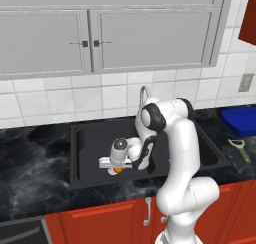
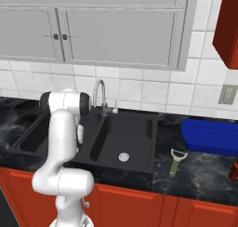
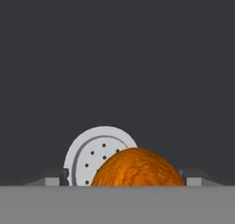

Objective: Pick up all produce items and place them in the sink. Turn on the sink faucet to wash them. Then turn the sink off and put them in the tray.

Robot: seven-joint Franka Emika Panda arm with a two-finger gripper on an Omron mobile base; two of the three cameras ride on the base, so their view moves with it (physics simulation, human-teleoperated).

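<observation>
Seen from the left base, the pincer (image 1: 117, 169) hangs low inside the left basin of the sink (image 1: 85, 160), pointing down at the basin floor, with the arm bent over the front rim behind it. The fruit (image 1: 117, 170) sits directly under the pincer, an orange spot just below the hand. In the hand view the fruit (image 3: 137, 168) lies between the two fingertips (image 3: 55, 176), one tip on each side with a sliver of pale drain showing between the left tip and the skin, so the pincer stands wide and straddles the fruit; whether the tips press on it I cannot tell. Just behind the fruit and a little to its left in that view is the drain (image 3: 89, 154), partly covered by the fruit. Beyond the pincer, at the back rim between the basins, rises the faucet (image 2: 99, 95), its spout arching over the sink. Well to the right of the pincer, past the right basin, a peeler (image 2: 176, 160) lies on the worktop (image 2: 200, 175), and farther right still sits the tray (image 2: 211, 135), near the wall.
</observation>
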